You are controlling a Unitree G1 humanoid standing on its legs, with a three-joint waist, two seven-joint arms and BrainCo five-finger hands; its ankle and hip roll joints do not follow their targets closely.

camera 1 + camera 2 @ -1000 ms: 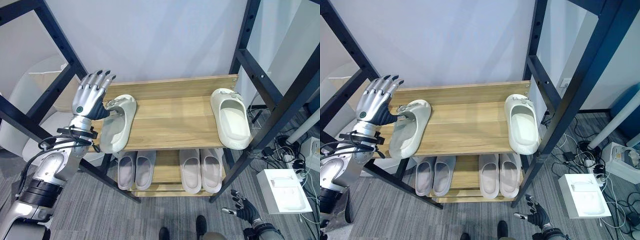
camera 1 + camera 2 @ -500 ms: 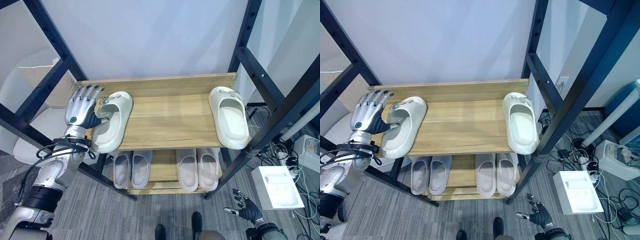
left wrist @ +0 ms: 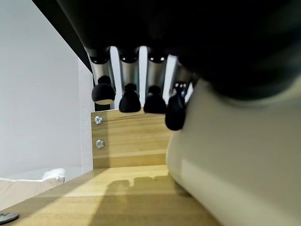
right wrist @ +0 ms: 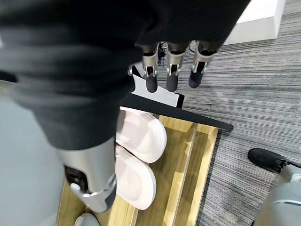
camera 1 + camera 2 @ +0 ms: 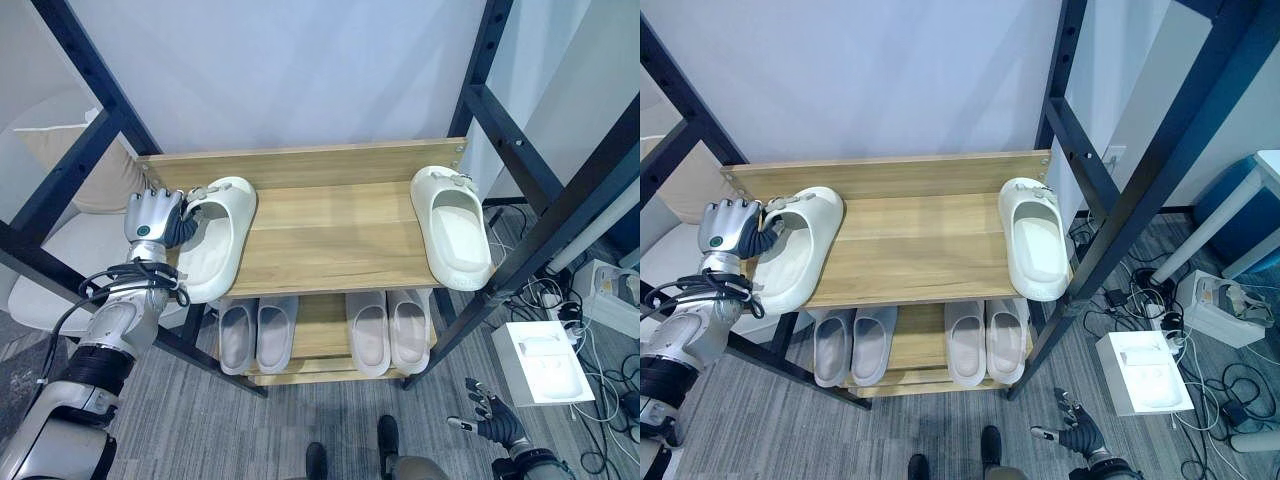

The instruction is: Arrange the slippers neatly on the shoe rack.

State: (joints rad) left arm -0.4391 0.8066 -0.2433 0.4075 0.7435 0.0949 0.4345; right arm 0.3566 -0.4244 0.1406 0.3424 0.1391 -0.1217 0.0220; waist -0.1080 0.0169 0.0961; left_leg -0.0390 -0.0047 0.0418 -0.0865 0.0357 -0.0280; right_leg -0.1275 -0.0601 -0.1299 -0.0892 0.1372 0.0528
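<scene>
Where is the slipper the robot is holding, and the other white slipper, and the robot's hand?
held slipper [image 5: 214, 245], left eye view, on its footbed.
other slipper [image 5: 456, 243], left eye view, on its footbed.
left hand [image 5: 152, 216], left eye view, on its back.

Top shelf [image 5: 330, 235] mid bare betw slippers, black frame posts [image 5: 500, 85] flank sides

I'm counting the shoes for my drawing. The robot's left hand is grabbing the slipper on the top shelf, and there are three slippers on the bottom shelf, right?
Almost. The left hand does have its fingers curled on the cream slipper on the top shelf, but the bottom shelf holds four grey slippers, in two pairs, not three. The left eye view shows all four side by side.
</scene>
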